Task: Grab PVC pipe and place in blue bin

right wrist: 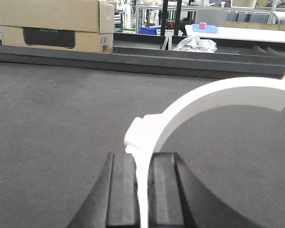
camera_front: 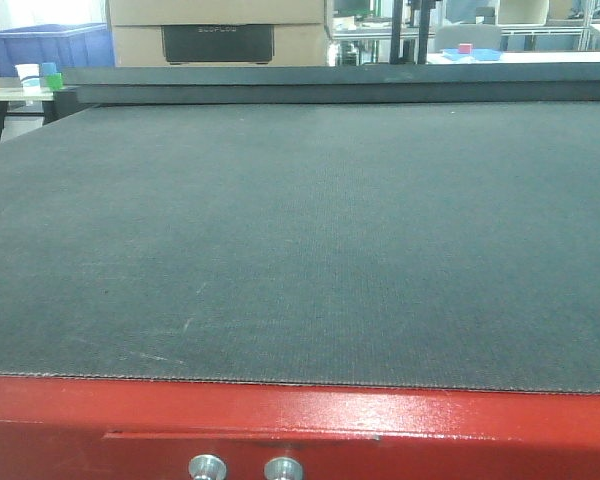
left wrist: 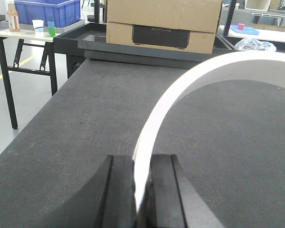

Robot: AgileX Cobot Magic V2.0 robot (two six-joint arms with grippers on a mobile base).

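Dark grey mat covers the worktable, with a red front edge and two metal knobs below it. Cardboard box at the far end, black unit set in its front. Side table on the left holds a brown bottle, white cup, blue cup and green cup. Yellow floor line beneath. Crumpled clear plastic bag lies behind the far rail. Pink cube on a blue tray further back.

Left gripper jaws pinched on PVC pipe, apparently; right gripper likewise; both held level.
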